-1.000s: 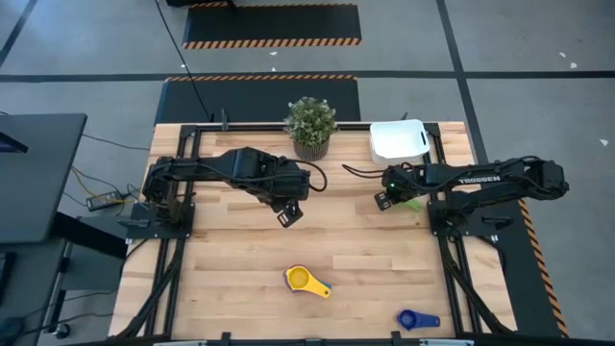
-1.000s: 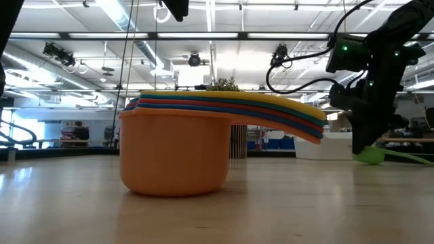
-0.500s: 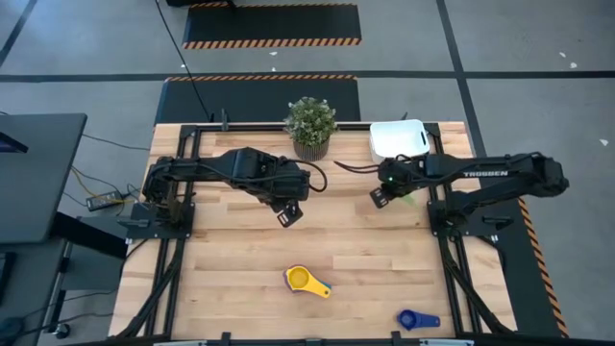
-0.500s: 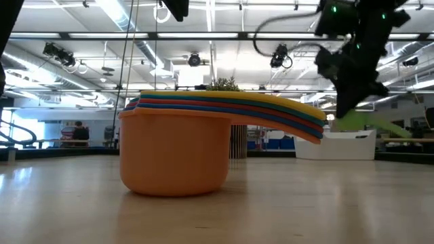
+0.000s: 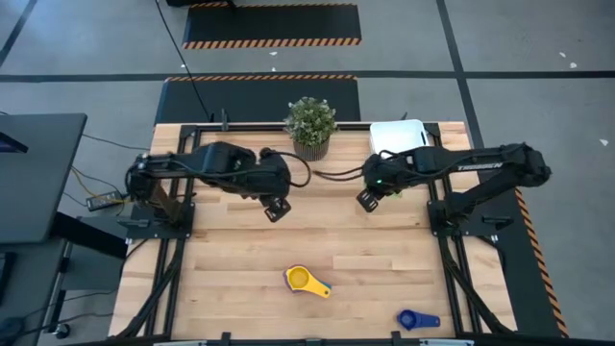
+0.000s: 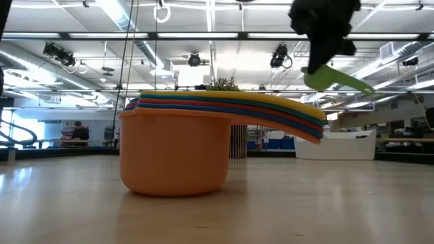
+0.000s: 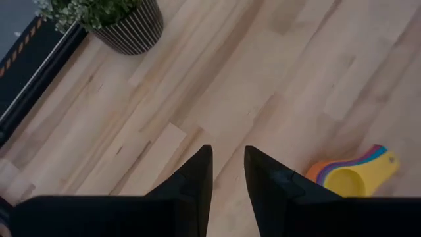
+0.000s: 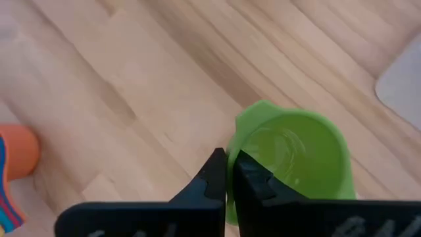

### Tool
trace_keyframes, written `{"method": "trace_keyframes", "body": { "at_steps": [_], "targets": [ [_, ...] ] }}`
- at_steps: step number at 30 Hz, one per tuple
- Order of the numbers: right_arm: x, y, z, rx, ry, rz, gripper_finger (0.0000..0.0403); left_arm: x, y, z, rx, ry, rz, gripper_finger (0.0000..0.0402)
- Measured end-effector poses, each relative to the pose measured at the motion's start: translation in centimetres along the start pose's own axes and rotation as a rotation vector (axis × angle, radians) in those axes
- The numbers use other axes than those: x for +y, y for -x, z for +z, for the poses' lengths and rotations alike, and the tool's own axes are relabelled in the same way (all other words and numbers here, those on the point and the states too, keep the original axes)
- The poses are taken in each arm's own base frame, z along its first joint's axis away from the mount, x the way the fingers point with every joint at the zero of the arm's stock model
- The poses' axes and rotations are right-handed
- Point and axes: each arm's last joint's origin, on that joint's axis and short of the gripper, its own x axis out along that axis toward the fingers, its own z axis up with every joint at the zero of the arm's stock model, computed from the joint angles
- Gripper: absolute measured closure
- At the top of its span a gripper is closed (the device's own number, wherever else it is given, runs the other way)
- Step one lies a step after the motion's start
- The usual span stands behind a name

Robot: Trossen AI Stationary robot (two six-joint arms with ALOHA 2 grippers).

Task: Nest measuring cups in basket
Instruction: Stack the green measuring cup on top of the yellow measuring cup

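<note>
My right gripper hangs high over the table's middle right, shut on the green measuring cup, which also shows in the low view. My left gripper hovers open over bare wood at the middle left. A nested stack of cups stands on the orange cup's base, yellow on top, with the handles fanned out. A dark blue cup lies alone at the near edge. The white basket sits at the far right. My right gripper pinches the green cup by its rim between the two fingers. The fingers point downward. The cup is lifted clear of the table, mouth up and slightly tilted, and its handle sticks out sideways and a little down.
A potted plant stands at the far edge, left of the basket. Black frame rails run along the table's edges. Bare wood lies between the stack and both grippers.
My right gripper has risen, carrying the green cup from table level to high above it, and has drifted toward the table's left. My left gripper has drawn back a little toward the left edge. The stack and the blue cup have stayed put.
</note>
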Motion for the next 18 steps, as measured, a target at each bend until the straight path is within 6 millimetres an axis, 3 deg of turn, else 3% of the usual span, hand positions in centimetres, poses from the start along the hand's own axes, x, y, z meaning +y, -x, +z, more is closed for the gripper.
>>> {"method": "trace_keyframes", "body": {
  "at_steps": [9,18],
  "targets": [
    [5.7,0.6,3.5,0.043,0.055,-0.029,0.0392,1.7,4.2,-1.5,-0.093,0.030,-0.067,0.0306],
    [11.5,-0.3,4.2,0.071,0.005,-0.012,0.0392,3.0,6.7,-2.5,-0.155,-0.041,-0.104,0.0306]
  ]
}}
